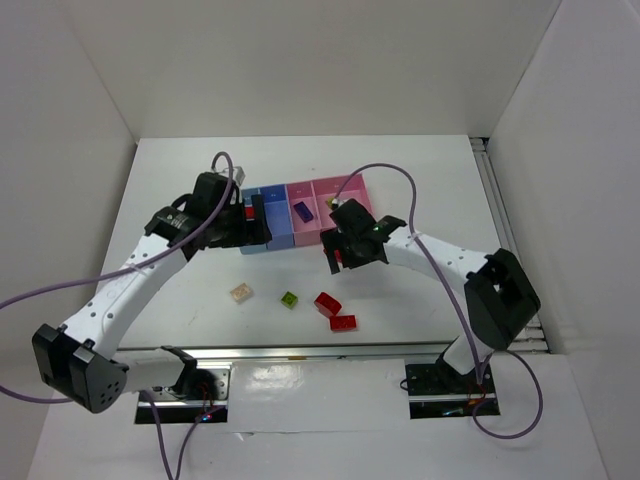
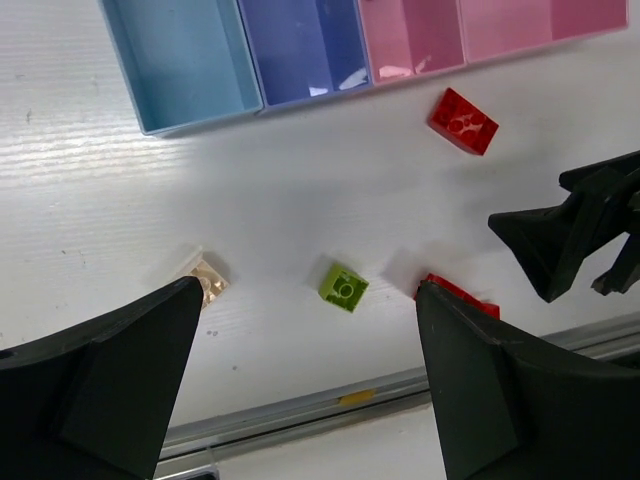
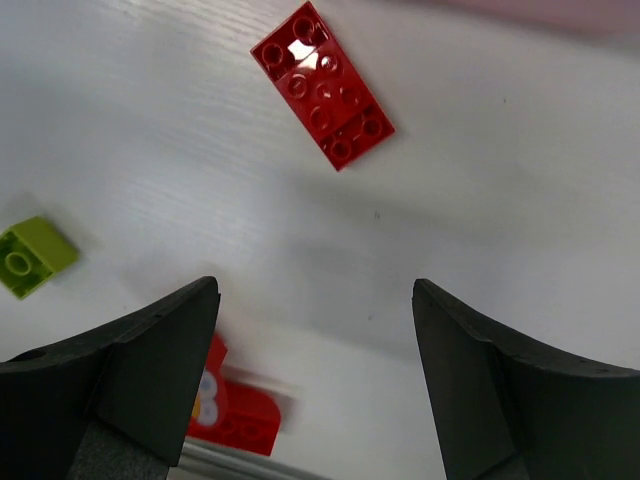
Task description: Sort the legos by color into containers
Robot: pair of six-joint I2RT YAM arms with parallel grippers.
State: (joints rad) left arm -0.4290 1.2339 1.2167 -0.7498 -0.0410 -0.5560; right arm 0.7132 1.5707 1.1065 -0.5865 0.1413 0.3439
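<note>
My right gripper [image 3: 313,298], spread wide and empty, is nearer the red brick [image 3: 322,85] than my left gripper [image 2: 310,292], which is also wide. The brick lies flat on the table [image 3: 520,180] just ahead of my fingertips, its long axis diagonal to my finger gap.

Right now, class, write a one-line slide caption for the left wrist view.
Open left claw above cream lego, green lego and red lego, containers beyond.

Robotics lab test cell: white panel walls [image 1: 70,150] enclose white tabletop [image 1: 200,310]; left arm [image 1: 120,290], right arm [image 1: 450,262] bolted to metal rail [image 1: 300,352] along near edge, purple cables [image 1: 380,166] trailing.
</note>
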